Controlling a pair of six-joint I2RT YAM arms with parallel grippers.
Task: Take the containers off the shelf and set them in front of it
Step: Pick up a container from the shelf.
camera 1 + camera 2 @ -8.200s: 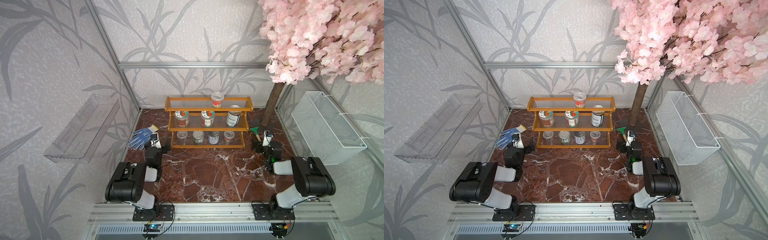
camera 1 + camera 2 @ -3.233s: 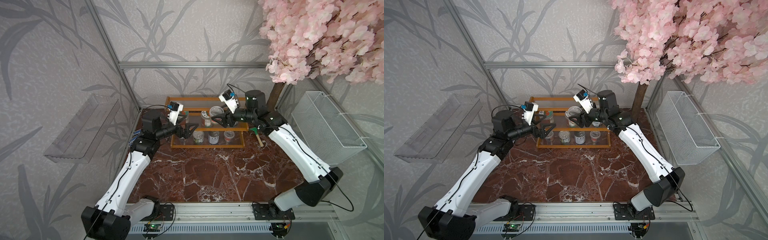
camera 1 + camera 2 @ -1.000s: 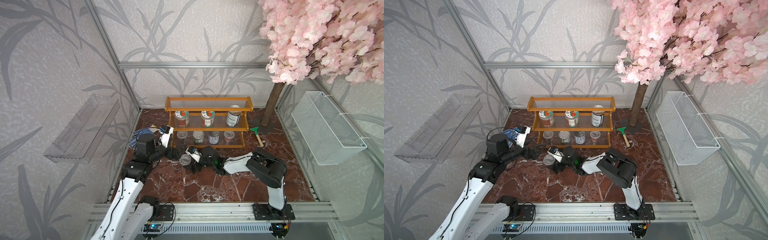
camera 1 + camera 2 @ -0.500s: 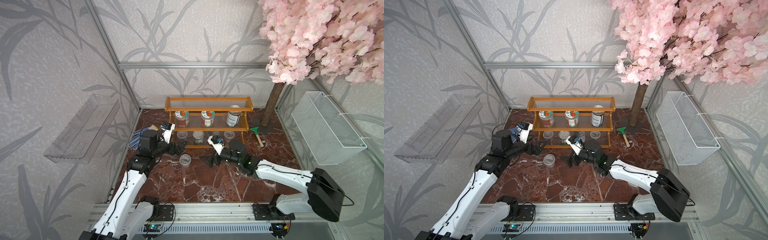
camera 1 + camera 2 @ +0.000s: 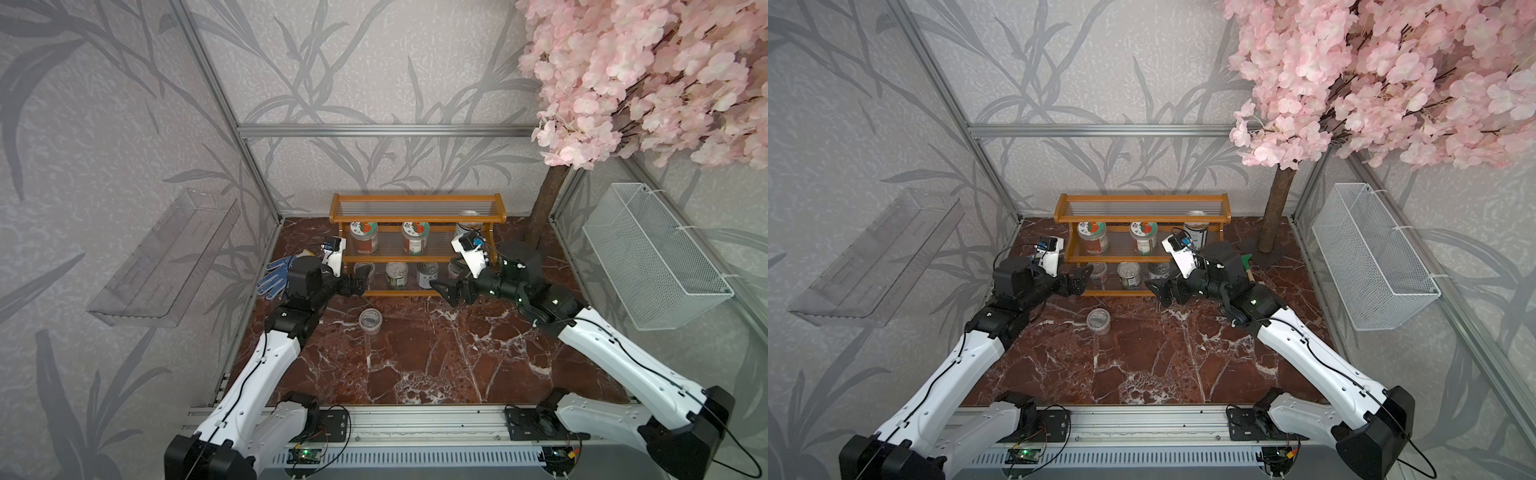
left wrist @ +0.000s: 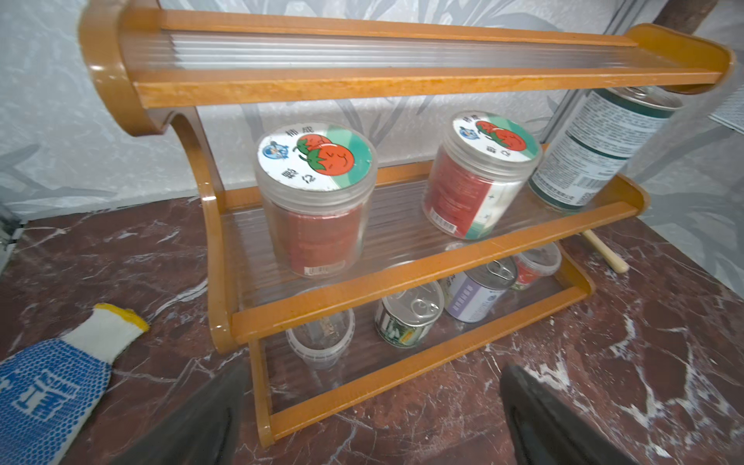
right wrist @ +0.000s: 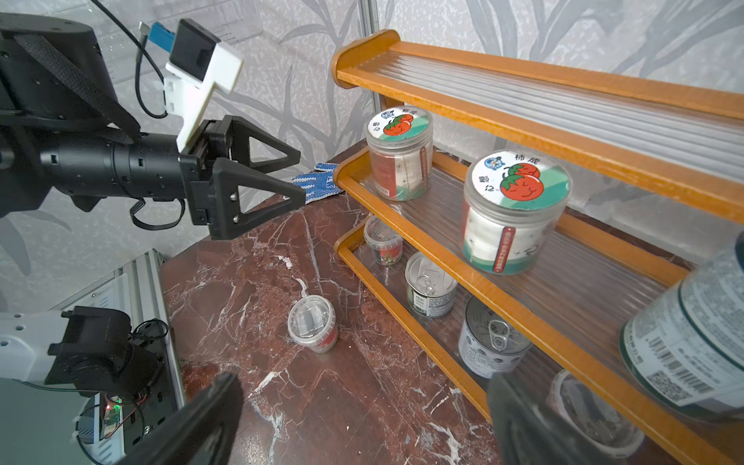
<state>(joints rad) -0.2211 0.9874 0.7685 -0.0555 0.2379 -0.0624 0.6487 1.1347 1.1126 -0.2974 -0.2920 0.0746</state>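
The orange-brown shelf stands at the back, its top tier bare. Two tomato-lidded jars and a tall tin stand on the middle tier. The bottom tier holds a clear cup, two pull-tab tins and another cup. One clear cup stands on the floor in front. My left gripper hangs open and empty at the shelf's lower left corner. My right gripper is open and empty before the bottom tier's right half.
A blue and white glove lies left of the shelf behind my left arm. A green-headed tool lies by the tree trunk. A white wire basket hangs on the right wall, a clear tray on the left.
My right gripper has left the cup on the floor and risen back and rightward to the shelf's lower tier. My left gripper has edged closer to the shelf. The cup has stayed put.
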